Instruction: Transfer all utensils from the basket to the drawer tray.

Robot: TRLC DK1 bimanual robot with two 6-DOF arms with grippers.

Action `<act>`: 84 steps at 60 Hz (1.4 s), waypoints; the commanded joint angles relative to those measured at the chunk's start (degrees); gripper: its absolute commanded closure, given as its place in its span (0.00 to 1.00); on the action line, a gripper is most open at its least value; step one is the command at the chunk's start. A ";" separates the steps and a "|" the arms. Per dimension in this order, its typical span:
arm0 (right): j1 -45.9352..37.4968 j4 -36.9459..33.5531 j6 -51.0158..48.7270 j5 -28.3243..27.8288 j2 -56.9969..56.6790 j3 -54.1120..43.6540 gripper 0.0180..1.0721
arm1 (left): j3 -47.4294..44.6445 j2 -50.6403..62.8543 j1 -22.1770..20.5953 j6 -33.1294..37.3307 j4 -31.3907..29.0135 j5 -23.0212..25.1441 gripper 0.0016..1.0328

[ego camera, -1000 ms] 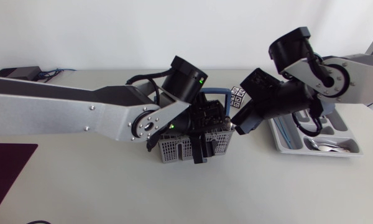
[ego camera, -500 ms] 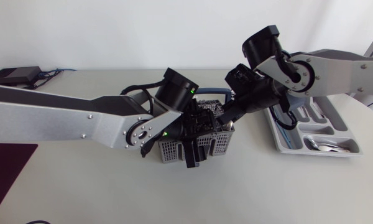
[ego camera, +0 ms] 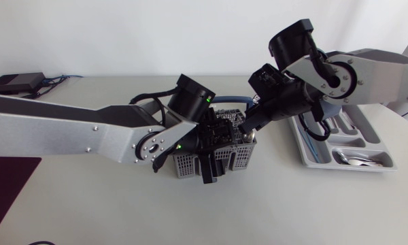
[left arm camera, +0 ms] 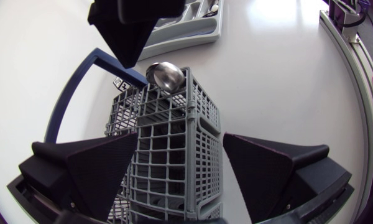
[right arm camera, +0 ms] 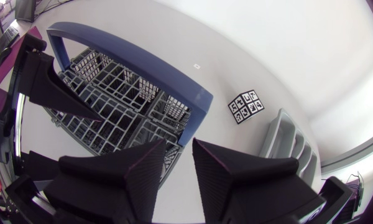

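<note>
White bench (ego camera: pixel 88 214): carries the basket near its middle and the tray off to the right, the two apart.
Left arm (ego camera: pixel 68 129): comes in low across the bench and ends at the basket's near side.
Right arm (ego camera: pixel 374 68): reaches past the tray to the basket's far right corner.
Tray (ego camera: pixel 311 155): grey, compartmented, with some cutlery already in it.
Basket (left arm camera: pixel 174 162): grey mesh with a blue handle (right arm camera: pixel 143 65), standing upright.
Left end effector (left arm camera: pixel 180 140): fingers spread wide on either side of the basket; one looks to be against the mesh, the other shows a gap, so it grips nothing.
Right end effector (right arm camera: pixel 180 146): fingers a narrow gap apart, nothing between them; it hangs just above the spoon.
Spoon (left arm camera: pixel 163 74): bowl up, poking out of the basket's right-end compartment.
Step in hand: probably picking out the spoon. Widen the right fingers first, come straight down over the bowl's neck, pinch firmly, then lift vertically so the shaft clears the mesh. The left should steady the basket against tipping.
</note>
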 commanded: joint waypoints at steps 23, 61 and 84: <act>0.94 -0.30 1.24 0.83 0.52 -3.85 0.66 | -2.69 -1.63 0.42 0.79 0.59 0.01 0.06; 2.26 1.98 -1.58 5.75 1.40 -6.40 0.91 | -3.04 -1.72 -0.01 0.88 0.50 0.01 0.06; 2.17 6.91 -3.69 4.35 -0.62 -10.79 0.95 | -2.87 -1.81 -0.28 0.88 0.50 -0.87 0.06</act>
